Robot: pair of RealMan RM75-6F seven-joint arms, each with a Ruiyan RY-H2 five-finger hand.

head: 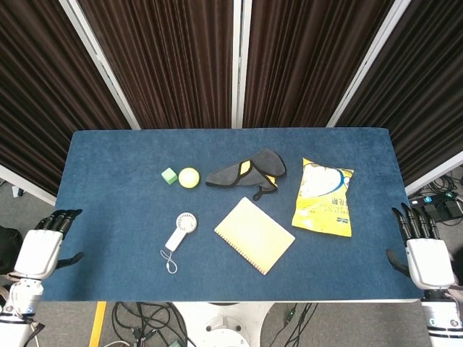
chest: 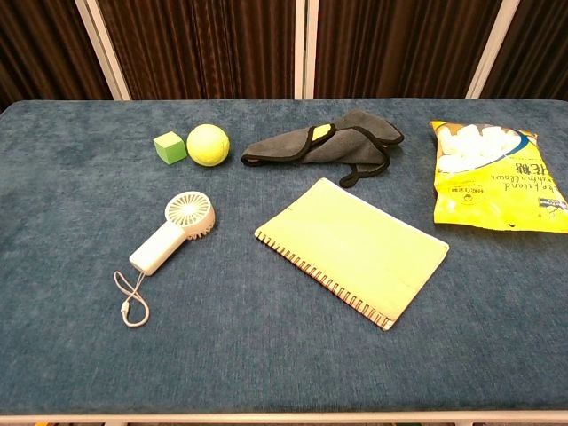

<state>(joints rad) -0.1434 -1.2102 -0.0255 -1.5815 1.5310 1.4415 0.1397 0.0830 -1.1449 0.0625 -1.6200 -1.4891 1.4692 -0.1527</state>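
In the head view my left hand hangs off the table's front left corner, holding nothing, its fingers apart. My right hand is beside the front right corner, also empty with fingers spread. Neither hand shows in the chest view. On the blue table lie a white hand-held fan, a yellow spiral notebook, a yellow snack bag, a grey cloth, a yellow ball and a green cube.
Dark curtains with white poles stand behind the table. Cables lie on the floor below the front edge.
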